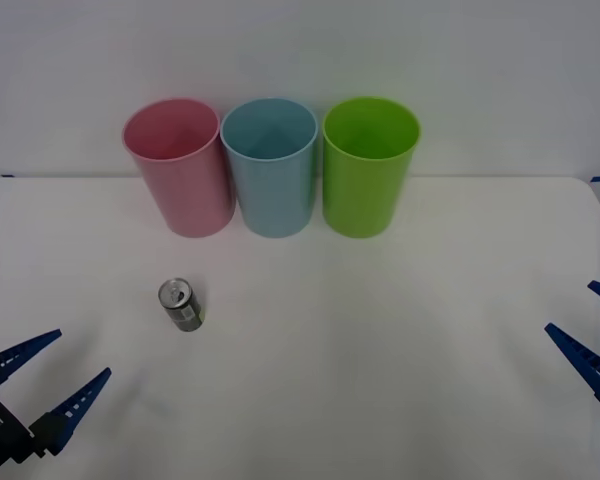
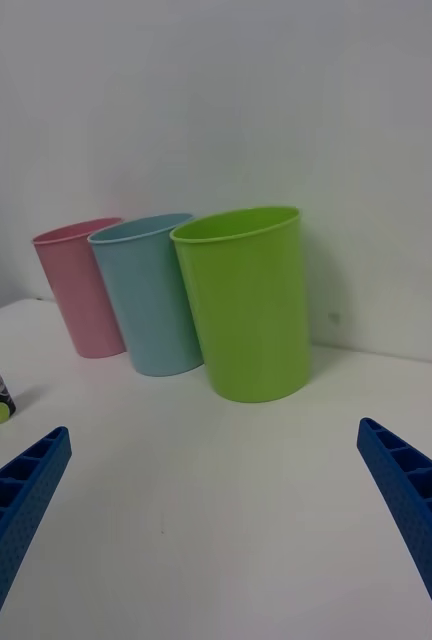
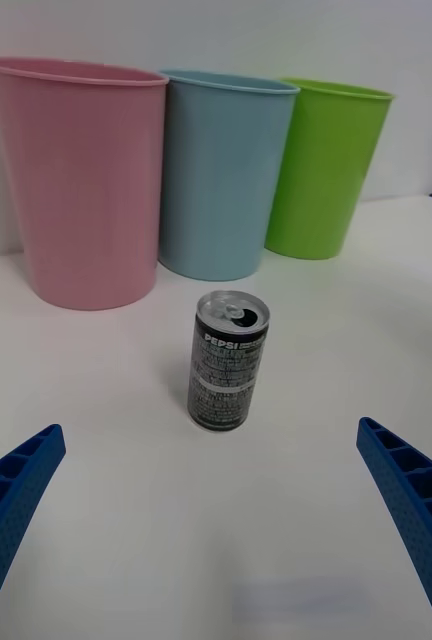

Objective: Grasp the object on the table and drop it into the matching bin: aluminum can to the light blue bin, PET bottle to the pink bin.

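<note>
can (image 1: 181, 305) on table (image 1: 380, 380), before bins

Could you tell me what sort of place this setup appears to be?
Probably a lab test bench for waste sorting: a wide plain white tabletop against a bare wall, three tall plastic cup-shaped bins in a row, pink, light blue and lime green, and one small dark-labelled aluminium drink can.
</note>
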You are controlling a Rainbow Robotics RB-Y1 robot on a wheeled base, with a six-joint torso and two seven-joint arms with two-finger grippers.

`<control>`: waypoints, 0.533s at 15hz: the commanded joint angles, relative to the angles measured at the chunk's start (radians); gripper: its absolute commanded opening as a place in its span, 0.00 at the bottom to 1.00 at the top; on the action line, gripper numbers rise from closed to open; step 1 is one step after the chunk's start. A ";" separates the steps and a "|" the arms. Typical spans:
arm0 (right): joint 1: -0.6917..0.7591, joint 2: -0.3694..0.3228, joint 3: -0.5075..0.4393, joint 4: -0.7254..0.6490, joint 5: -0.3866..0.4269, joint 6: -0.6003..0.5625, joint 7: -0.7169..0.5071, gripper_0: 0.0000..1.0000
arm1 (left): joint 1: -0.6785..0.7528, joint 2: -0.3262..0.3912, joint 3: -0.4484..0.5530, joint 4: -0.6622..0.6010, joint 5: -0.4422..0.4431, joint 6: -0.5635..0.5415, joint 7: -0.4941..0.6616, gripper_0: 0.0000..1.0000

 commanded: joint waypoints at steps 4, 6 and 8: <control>0.000 0.000 0.000 0.000 0.000 0.000 0.000 1.00 | -0.043 -0.043 -0.024 0.011 -0.059 0.031 -0.011 1.00; 0.000 0.000 0.000 0.000 0.000 0.000 0.000 1.00 | -0.070 -0.044 -0.042 0.039 -0.062 0.042 -0.016 1.00; 0.000 0.000 0.000 0.000 0.000 0.000 0.000 1.00 | -0.101 -0.044 -0.053 0.074 -0.066 0.047 -0.025 1.00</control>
